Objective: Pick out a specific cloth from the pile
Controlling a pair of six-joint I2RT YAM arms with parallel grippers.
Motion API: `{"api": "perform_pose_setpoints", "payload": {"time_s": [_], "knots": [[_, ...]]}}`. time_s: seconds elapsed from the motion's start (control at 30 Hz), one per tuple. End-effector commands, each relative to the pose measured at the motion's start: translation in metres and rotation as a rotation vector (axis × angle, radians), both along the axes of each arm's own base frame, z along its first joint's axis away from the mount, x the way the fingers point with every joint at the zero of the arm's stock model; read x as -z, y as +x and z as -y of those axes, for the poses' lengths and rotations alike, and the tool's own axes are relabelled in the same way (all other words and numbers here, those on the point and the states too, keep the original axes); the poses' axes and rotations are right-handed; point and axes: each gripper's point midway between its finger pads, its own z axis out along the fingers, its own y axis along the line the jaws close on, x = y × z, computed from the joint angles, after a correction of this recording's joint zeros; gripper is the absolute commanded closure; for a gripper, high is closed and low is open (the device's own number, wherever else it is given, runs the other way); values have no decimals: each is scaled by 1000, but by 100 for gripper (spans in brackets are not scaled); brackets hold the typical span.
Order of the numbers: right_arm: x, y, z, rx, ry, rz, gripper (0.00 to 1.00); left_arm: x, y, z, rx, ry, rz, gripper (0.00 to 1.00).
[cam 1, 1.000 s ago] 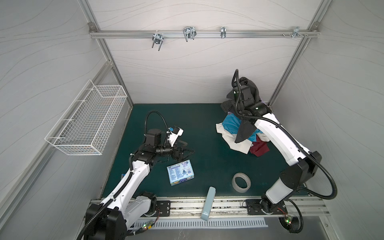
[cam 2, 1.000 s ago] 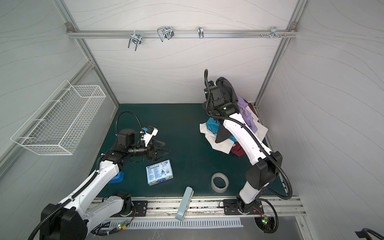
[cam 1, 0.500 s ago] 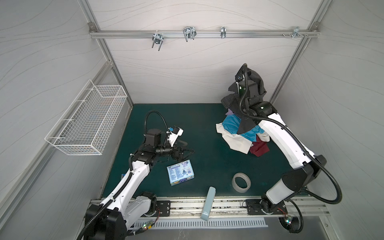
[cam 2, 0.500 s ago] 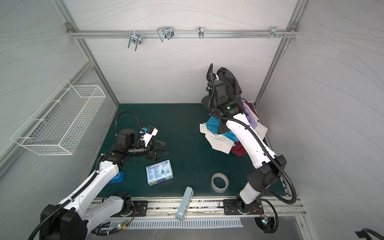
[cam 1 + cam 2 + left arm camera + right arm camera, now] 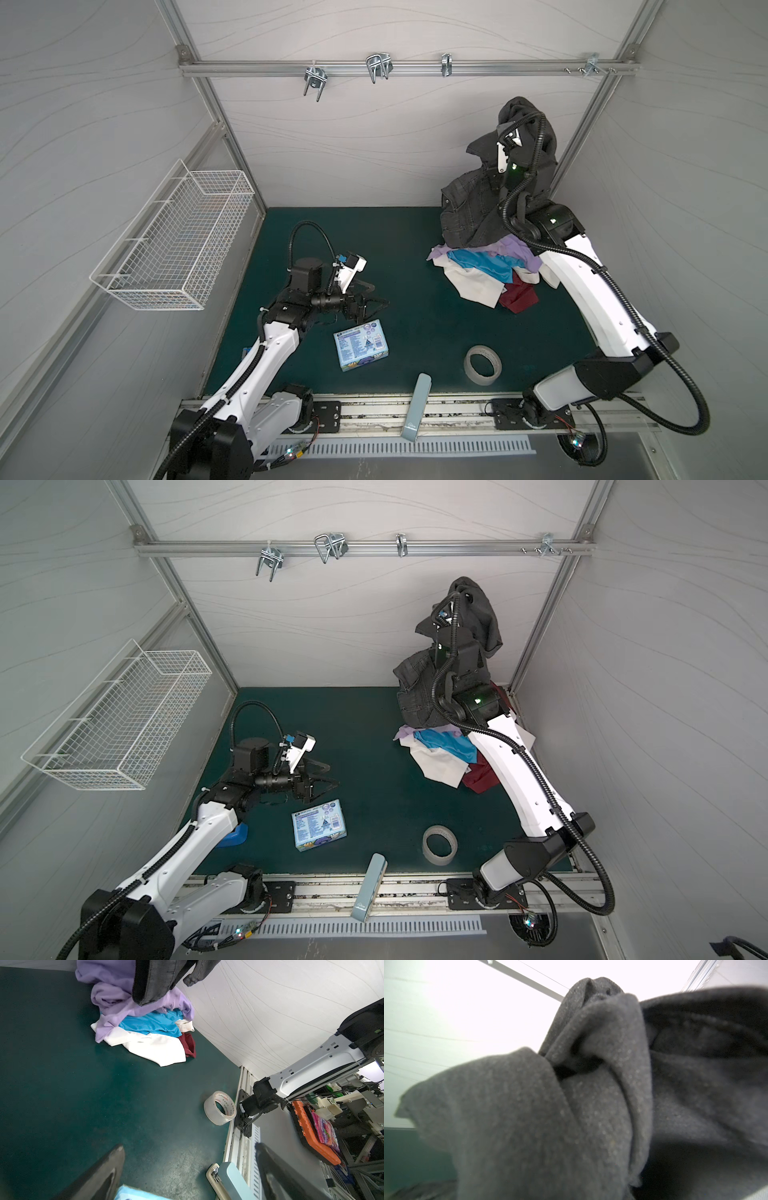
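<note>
The cloth is dark charcoal grey and hangs in the air at the back right, draped over the raised end of my right arm. Its lower hem dangles just above the pile, a heap of lilac, blue, white and maroon garments. The cloth fills the right wrist view and hides that gripper's fingers, which are shut on it. My left gripper stays open and empty low over the mat on the left. Its wrist view shows the pile under the cloth's hem.
A blue box lies just in front of the left gripper. A tape roll and a pale blue stapler-like object sit near the front rail. A wire basket hangs on the left wall, and metal hooks hang on the back rail.
My right arm has risen towards the back wall, lifting the cloth higher until most of it hangs above the pile. The left arm has not moved.
</note>
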Motion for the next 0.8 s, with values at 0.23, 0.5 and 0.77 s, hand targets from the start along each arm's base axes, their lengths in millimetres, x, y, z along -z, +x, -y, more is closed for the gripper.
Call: {"api": "perform_pose_setpoints", "payload": {"time_s": [0.23, 0.5, 0.77], "knots": [[-83, -36, -7, -105, 185, 236, 100, -8, 1, 0, -12, 0, 47, 1], [-64, -29, -64, -256, 190, 179, 100, -14, -1, -1, -18, -5, 64, 1], [-13, -14, -139, -491, 342, 33, 100, -16, -3, -2, -17, -8, 71, 1]]}}
